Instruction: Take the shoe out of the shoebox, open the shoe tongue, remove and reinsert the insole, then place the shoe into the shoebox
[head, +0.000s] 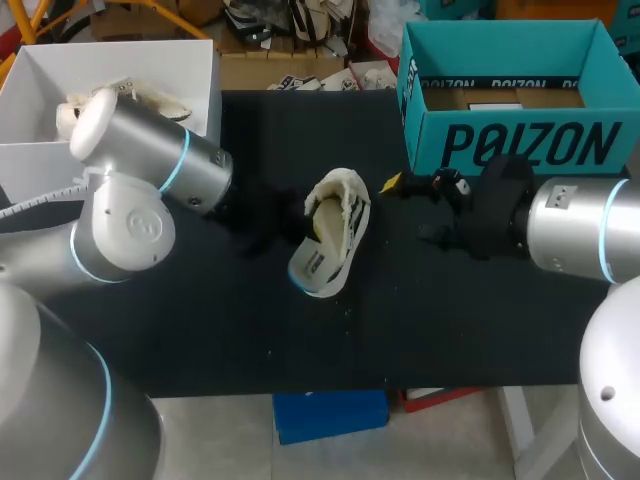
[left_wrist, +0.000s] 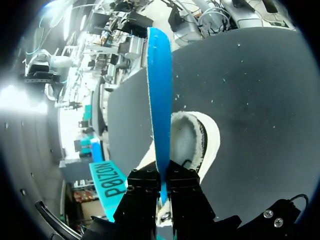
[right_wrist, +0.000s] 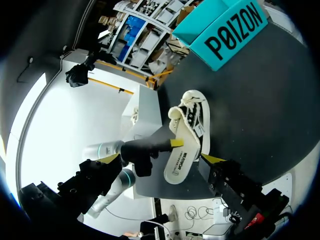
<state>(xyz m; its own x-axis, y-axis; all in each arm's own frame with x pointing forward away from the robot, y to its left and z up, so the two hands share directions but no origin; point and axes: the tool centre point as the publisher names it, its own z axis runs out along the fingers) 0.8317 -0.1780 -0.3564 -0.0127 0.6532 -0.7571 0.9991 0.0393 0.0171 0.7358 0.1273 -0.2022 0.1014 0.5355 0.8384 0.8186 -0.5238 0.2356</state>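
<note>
My left gripper (left_wrist: 161, 176) is pressed together on the blue insole (left_wrist: 160, 90), pinching it from both sides. From this wrist I see the insole edge-on, a thin blue strip running straight out ahead of the fingers. Just past it lies the shoe (left_wrist: 196, 140), its fuzzy lined opening facing the camera, resting on the dark table (left_wrist: 250, 90).

Over on the right wrist, my right gripper (right_wrist: 160, 159) is spread wide and holds nothing. The shoe (right_wrist: 192, 122) and the insole's pale printed face (right_wrist: 179, 162) sit ahead of it, between the two yellow tips but touching neither. My left arm's finger meets the insole there from the far side.

From overhead, the shoe (head: 335, 215) lies on its side near the frame's centre, the insole (head: 318, 265) slanting out from it toward lower left. I cannot tell how much of the insole sits inside. The right arm comes in from the right edge, stopping just beside the shoe. The teal shoebox (head: 520, 145) stands open at upper right, a white box (head: 40, 90) at upper left.
</note>
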